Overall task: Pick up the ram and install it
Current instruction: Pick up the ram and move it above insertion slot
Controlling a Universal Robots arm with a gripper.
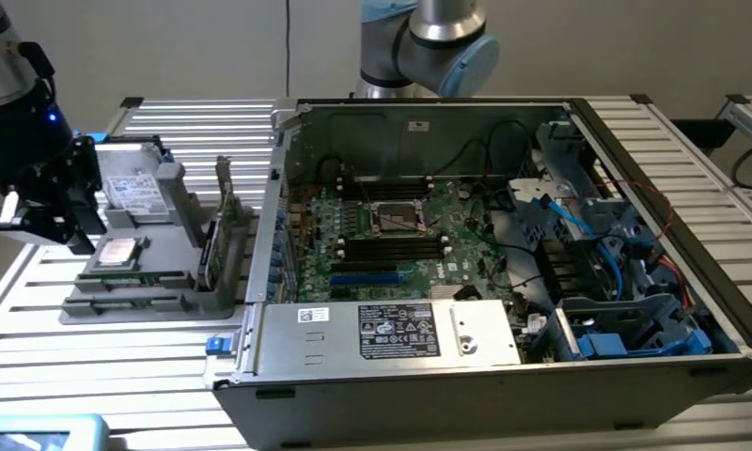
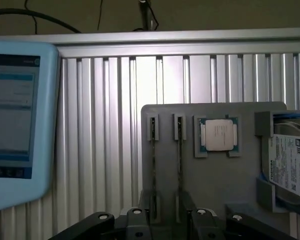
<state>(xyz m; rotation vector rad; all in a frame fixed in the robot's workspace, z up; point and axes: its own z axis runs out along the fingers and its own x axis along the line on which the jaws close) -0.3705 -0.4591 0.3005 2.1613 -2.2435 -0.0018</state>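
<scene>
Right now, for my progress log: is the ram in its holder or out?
In: the ram stands on edge in a slot of the gray holder.

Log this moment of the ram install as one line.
gripper: jaws open, empty, over gray tray | ram: two sticks in tray slots, untouched | computer case: open

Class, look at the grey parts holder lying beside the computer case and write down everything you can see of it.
The grey parts holder is a flat, matt slab, plastic by its look. It lies level on the slatted metal table, on the exterior view's left of the open computer case. Two narrow slots each hold a ram stick standing on edge. A square recess holds a processor chip, and raised blocks cradle a hard drive. A green expansion card stands upright along the side nearest the case.
</scene>
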